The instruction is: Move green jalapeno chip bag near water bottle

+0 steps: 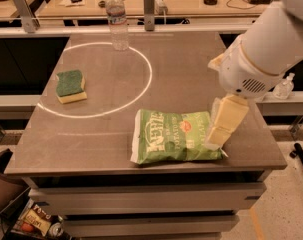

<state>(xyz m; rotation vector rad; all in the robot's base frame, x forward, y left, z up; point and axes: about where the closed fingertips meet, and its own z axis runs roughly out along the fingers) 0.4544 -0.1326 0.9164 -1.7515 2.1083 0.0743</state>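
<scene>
The green jalapeno chip bag lies flat near the table's front edge, right of centre. The water bottle stands upright at the table's far edge, on the white circle line. My gripper hangs from the white arm that reaches in from the upper right. Its cream-coloured end is over the bag's right end and covers that corner. I cannot tell whether it touches the bag.
A green-and-yellow sponge lies on the left inside the white taped circle on the grey table. A small pump bottle stands on a ledge to the right. Metal posts rise behind the table.
</scene>
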